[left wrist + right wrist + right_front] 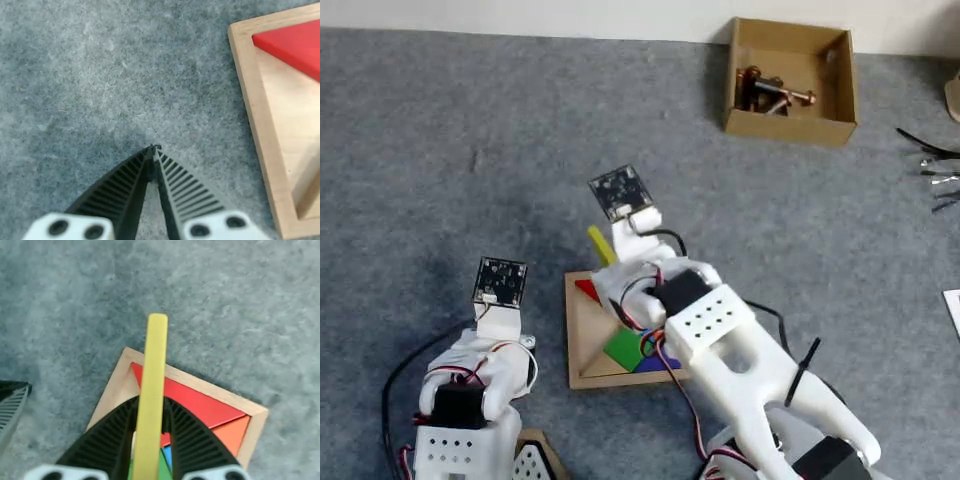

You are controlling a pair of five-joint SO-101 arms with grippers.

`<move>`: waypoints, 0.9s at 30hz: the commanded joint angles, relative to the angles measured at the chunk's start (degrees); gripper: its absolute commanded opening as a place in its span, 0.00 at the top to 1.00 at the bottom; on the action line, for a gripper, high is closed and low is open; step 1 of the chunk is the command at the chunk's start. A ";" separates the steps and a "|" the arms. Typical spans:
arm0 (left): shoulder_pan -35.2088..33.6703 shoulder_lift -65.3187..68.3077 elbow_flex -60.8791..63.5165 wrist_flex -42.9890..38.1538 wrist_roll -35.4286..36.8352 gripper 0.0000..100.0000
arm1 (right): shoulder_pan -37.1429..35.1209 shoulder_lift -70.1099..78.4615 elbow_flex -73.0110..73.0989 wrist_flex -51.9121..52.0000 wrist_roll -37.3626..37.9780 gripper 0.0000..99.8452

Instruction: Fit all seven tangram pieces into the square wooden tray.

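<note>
1. While clamped in the right end effector (pixel 150 401), the yellow piece (pixel 156 355) is held above the wooden tray (pixel 117 385).
2. The left end effector (pixel 154 150) is seen closed and empty beside the tray.
3. A cardboard box (pixel 790 118) is set well apart.

Grey mottled felt bench (pixel 440 130). The square wooden tray (pixel 582 345) is pale tan and unpatterned. It holds a red triangular piece (pixel 200 402), an orange piece (pixel 234 434), a green piece (pixel 623 347), a blue piece (pixel 167 456) and a purple piece (pixel 650 366). The flat tangram piece (pixel 152 390) is yellow. The left fingers (pixel 185 192) and right fingers (pixel 197 440) are black and ribbed. The plastic arm housings (pixel 720 320) are white. The open cardboard box (pixel 790 125) is brown.
</note>
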 commanded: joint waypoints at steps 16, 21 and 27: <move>1.10 -0.31 1.10 0.26 0.35 0.99 | -8.57 -0.75 6.73 -10.24 -10.29 1.00; 1.10 -0.31 1.10 0.26 0.35 0.99 | -10.07 -0.75 7.69 -10.59 -10.20 1.00; 1.10 -0.31 1.10 0.26 0.35 0.99 | -11.21 -0.66 10.15 -14.64 -10.02 1.00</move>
